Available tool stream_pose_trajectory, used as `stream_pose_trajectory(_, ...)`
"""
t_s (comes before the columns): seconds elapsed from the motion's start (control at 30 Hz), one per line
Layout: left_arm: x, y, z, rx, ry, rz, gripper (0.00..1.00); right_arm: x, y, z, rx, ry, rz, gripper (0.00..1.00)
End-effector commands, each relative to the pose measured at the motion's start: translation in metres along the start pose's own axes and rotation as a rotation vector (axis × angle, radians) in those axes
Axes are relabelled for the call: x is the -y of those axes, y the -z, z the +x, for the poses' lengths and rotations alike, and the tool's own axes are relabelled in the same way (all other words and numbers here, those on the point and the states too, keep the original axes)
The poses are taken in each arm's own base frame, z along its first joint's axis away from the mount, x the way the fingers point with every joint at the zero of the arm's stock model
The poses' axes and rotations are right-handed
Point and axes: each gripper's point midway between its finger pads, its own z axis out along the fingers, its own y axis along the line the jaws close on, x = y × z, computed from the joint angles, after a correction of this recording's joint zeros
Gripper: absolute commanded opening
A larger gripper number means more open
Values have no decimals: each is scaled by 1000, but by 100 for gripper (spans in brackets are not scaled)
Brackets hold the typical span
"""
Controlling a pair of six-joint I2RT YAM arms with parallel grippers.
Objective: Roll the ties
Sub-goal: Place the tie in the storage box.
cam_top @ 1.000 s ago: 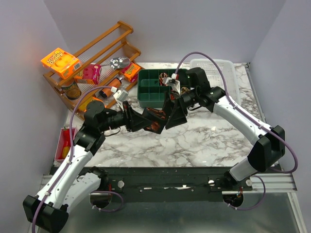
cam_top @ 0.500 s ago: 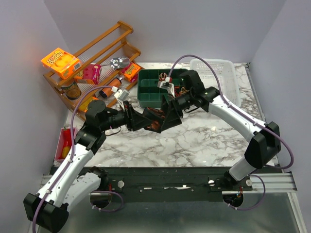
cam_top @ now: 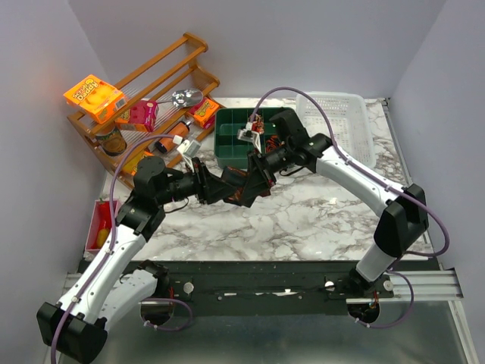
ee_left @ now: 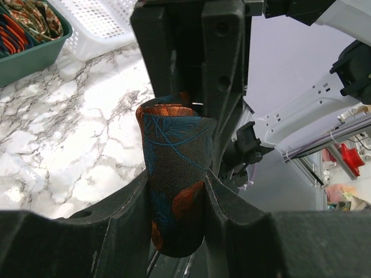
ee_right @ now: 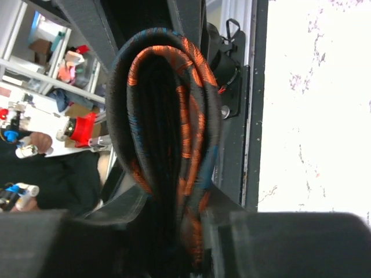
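A rolled tie, dark with orange blotches and blue stitching, hangs above the middle of the marble table. My left gripper is shut on it. In the left wrist view the coil stands upright, pinched between the fingers of that gripper. My right gripper has come in from the opposite side and is shut on the same coil. Seen end-on in the right wrist view, the coil is squeezed flat at its lower end in that gripper. Other rolled ties lie in the green bin.
A white mesh basket stands at the back right beside the green divided bin. A wooden rack with orange snack packets and jars fills the back left. A red bin sits at the table's left edge.
My right gripper moved left up to the coil and closed on it. The left gripper kept its hold and barely moved.
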Motion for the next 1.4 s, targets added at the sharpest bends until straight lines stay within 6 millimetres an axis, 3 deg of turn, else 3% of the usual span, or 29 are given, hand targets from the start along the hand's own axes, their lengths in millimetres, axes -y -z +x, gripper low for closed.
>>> stream_pose_trajectory(0.0,-9,0,0,8,-17,-48,47,8,-4,-4,-13,-15,45,14)
stream_pose_trajectory(0.1,-20,1,0,11,-21,-106,53,18,-5,-2,-26,-34,79,4)
stream_pose_trajectory(0.2,-35,4,-4,18,-11,-214,66,34,-4,-6,-26,-48,165,1)
stream_pose_trajectory(0.33,-79,22,-18,64,19,-517,99,61,1,-27,9,-82,320,1)
stream_pose_trajectory(0.43,-89,41,-37,149,21,-653,99,90,10,-39,47,-134,447,1)
stream_pose_trajectory(0.6,-88,70,-66,324,-9,-767,99,138,48,-75,165,-184,692,1)
stream_pose_trajectory(0.67,-91,73,-66,319,-11,-792,99,160,61,-83,199,-215,775,1)
stream_pose_trajectory(0.7,-94,75,-66,318,-16,-812,99,162,68,-96,229,-198,805,1)
stream_pose_trajectory(0.77,-101,75,-61,296,-17,-836,99,178,80,-102,252,-215,874,1)
stream_pose_trajectory(0.8,-103,75,-60,290,-17,-844,99,196,87,-100,256,-234,939,1)
stream_pose_trajectory(0.93,-111,72,-50,256,-16,-850,99,223,115,-120,337,-255,1084,1)
stream_pose_trajectory(1.1,-121,65,-37,213,1,-851,99,258,148,-114,405,-333,1228,1)
stream_pose_trajectory(1.37,-129,58,-26,165,7,-845,99,292,151,-79,361,-444,1312,1)
